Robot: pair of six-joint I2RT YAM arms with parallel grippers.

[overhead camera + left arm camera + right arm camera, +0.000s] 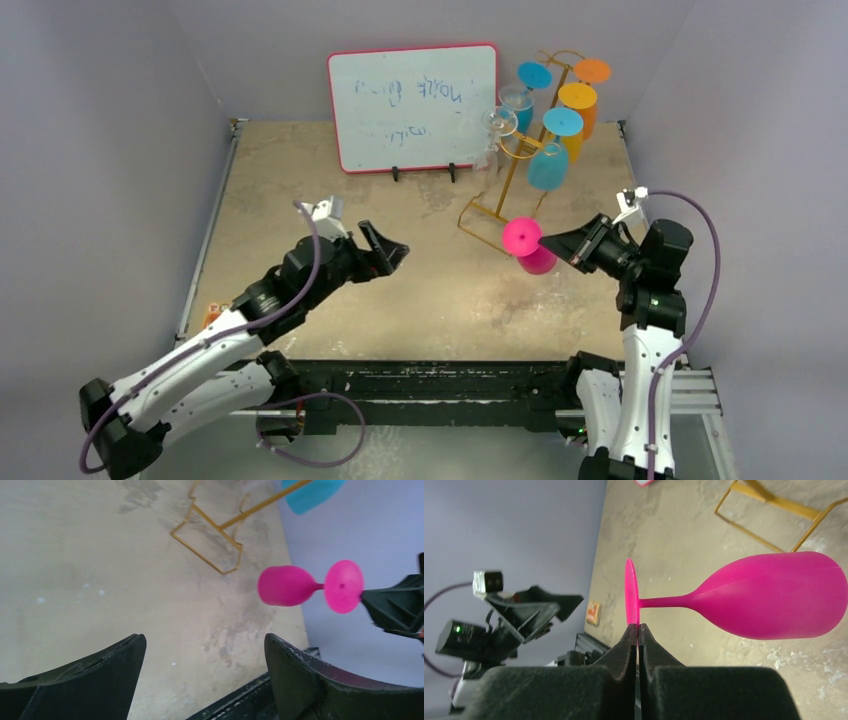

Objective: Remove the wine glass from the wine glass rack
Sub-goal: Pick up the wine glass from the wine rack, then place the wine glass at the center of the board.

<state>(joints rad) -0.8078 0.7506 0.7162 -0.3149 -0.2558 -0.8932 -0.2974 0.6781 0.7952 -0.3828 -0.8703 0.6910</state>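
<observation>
A pink wine glass (538, 260) hangs in the air just in front of the gold wire wine glass rack (517, 160), apart from its hooks. My right gripper (548, 243) is shut on the rim of the glass's round foot (631, 592), and the bowl (774, 597) points away from it over the table. My left gripper (392, 250) is open at mid-table, empty, and faces the pink glass (285, 585) from the left. The rack's rectangular base (207, 545) rests on the table behind the glass.
Blue glasses (547, 165), orange glasses (578, 100) and clear glasses (498, 125) still hang on the rack. A red-framed whiteboard (413, 108) stands at the back. A small orange object (212, 316) lies at the table's left edge. Grey walls close in on both sides.
</observation>
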